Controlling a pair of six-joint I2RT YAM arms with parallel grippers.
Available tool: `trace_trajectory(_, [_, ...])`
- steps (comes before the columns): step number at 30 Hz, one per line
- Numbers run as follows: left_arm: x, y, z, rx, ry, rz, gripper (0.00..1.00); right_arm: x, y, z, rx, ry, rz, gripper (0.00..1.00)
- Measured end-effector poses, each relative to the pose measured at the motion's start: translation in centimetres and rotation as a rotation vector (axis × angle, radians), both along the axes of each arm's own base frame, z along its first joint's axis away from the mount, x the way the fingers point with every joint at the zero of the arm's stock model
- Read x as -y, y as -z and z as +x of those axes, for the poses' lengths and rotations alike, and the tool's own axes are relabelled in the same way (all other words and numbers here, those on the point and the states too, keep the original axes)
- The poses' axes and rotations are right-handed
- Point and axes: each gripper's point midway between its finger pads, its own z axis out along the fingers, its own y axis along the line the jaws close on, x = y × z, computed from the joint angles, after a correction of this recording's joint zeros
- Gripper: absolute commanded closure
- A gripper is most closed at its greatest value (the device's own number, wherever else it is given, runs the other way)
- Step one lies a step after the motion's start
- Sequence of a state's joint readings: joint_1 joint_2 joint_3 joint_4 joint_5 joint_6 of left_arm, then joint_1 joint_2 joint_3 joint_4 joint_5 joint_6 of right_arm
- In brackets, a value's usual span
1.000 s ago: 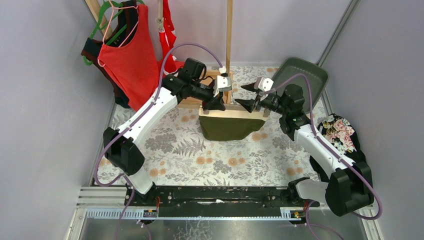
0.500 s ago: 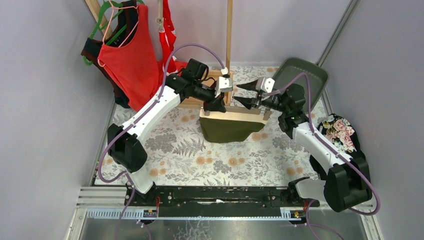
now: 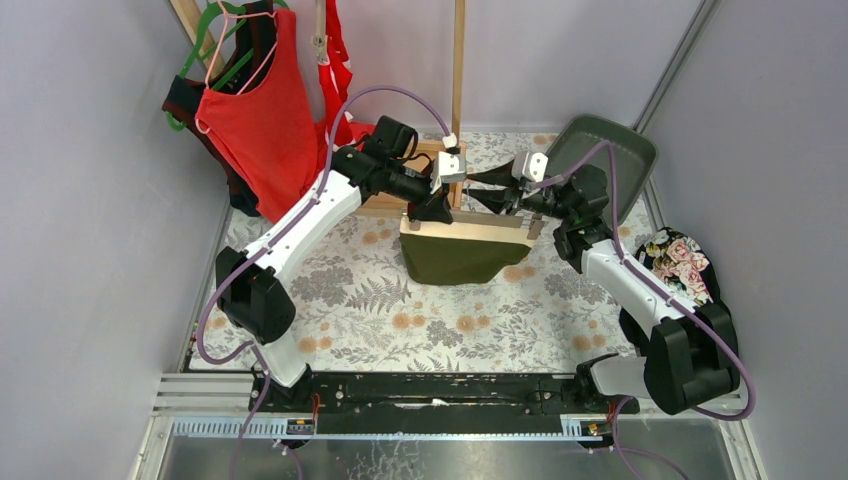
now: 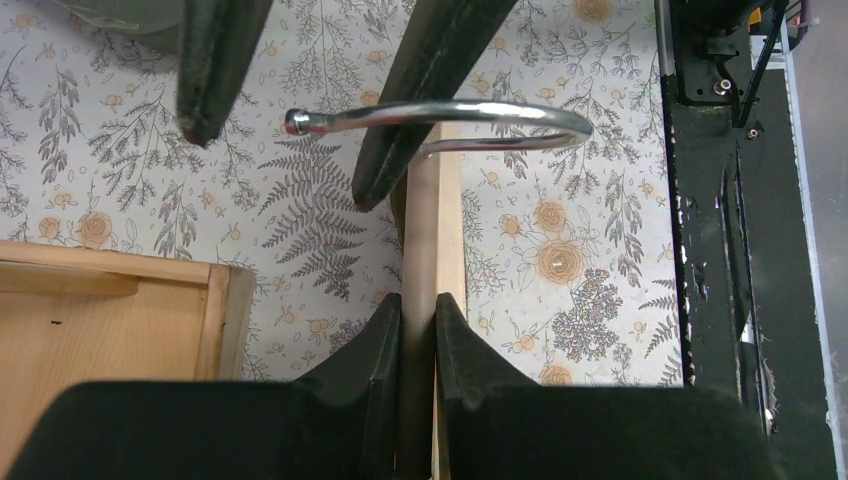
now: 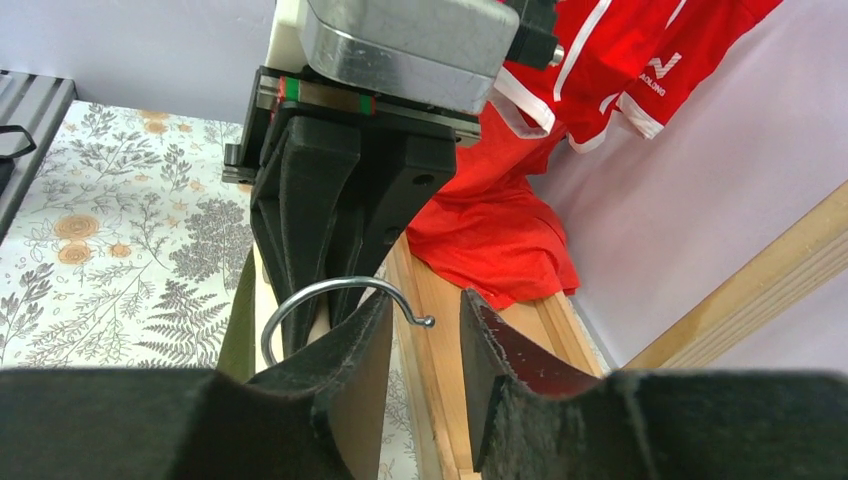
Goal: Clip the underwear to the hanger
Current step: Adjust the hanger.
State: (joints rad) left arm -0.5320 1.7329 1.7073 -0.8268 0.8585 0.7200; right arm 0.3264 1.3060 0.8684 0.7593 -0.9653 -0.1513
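Underwear hangs below the left hand, which pinches the hanger steady while the right hand, spread, straddles its hook

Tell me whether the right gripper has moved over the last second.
Yes. The right gripper has shifted left, closer to the upright wooden post, its fingers narrowing around the hook.

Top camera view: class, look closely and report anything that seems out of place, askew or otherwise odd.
The grey tray in the far right corner looks tilted, as if propped against the wall rather than lying flat. A black floral cloth sits bunched at the table's right edge, close beside the right arm. Nothing looks spilled, but the black strip along the table's front edge looks torn and scuffed.
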Motion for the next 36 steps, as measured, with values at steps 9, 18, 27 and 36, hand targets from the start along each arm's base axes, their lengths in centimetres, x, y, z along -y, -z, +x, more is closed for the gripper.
trace_trajectory(9, [0.2, -0.3, -0.2, -0.007, 0.013, -0.014, 1.00, 0.0, -0.5, 0.0, 0.006, -0.003, 0.016, 0.85])
trace_trajectory(18, [0.9, -0.9, 0.1, -0.072, -0.067, -0.060, 1.00, 1.0, -0.8, 1.5, 0.013, 0.110, 0.080, 0.99])
trace_trajectory(27, [1.5, -0.5, 1.6, -0.185, -0.315, -0.089, 1.00, 3.3, -0.9, 3.3, 0.012, 0.305, 0.169, 1.00])
trace_trajectory(36, [2.4, -1.1, 2.3, -0.212, -0.548, -0.148, 1.00, 4.5, -1.7, 4.3, 0.021, 0.426, 0.195, 1.00])
